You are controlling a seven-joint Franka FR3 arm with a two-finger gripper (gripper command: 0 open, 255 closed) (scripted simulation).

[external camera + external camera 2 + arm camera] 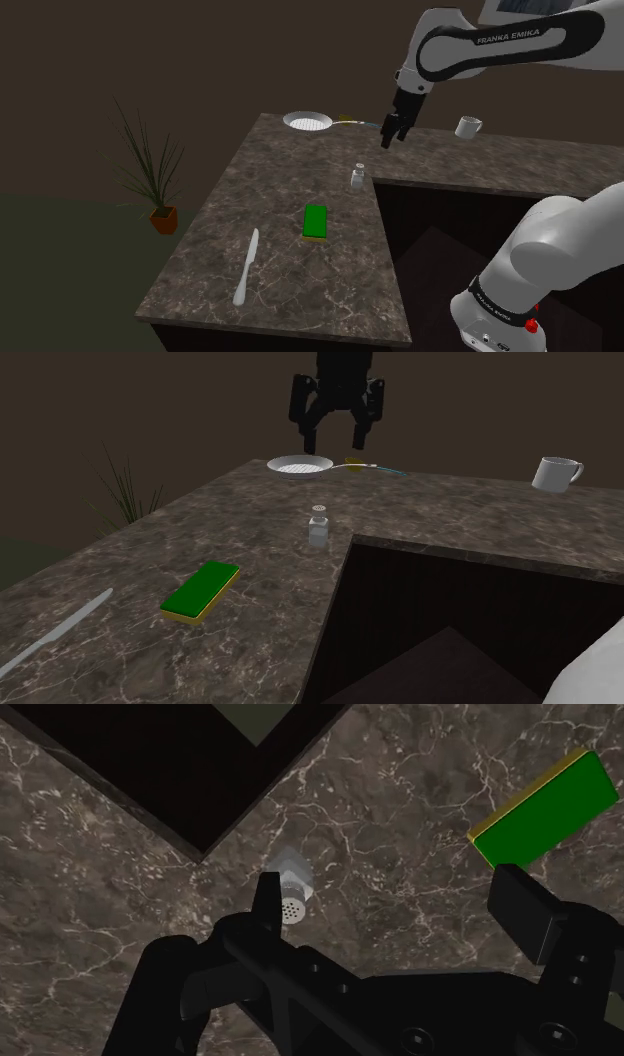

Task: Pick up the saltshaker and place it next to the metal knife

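A small clear saltshaker (pixel 357 177) (pixel 319 528) with a perforated cap stands upright on the dark marble counter (pixel 280 180), close to the inner corner of the cut-out. A pale knife (pixel 246 266) (pixel 50 635) lies flat near the counter's front end, far from the shaker. My black gripper (pixel 390 135) (pixel 336 437) hangs open in the air, high above the counter and a little beyond the shaker. In the wrist view the saltshaker (pixel 291 894) sits far below, beside one fingertip (pixel 268 899), between the fingers of the open gripper (pixel 395 904). Nothing is held.
A green sponge with a yellow base (pixel 316 221) (pixel 202 590) (pixel 545 809) lies between shaker and knife. A white pan (pixel 307 121) (pixel 300 467) and a white mug (pixel 467 126) (pixel 555 473) stand at the back. A dark recess (pixel 450 622) cuts into the counter. A potted plant (pixel 155 180) stands on the floor.
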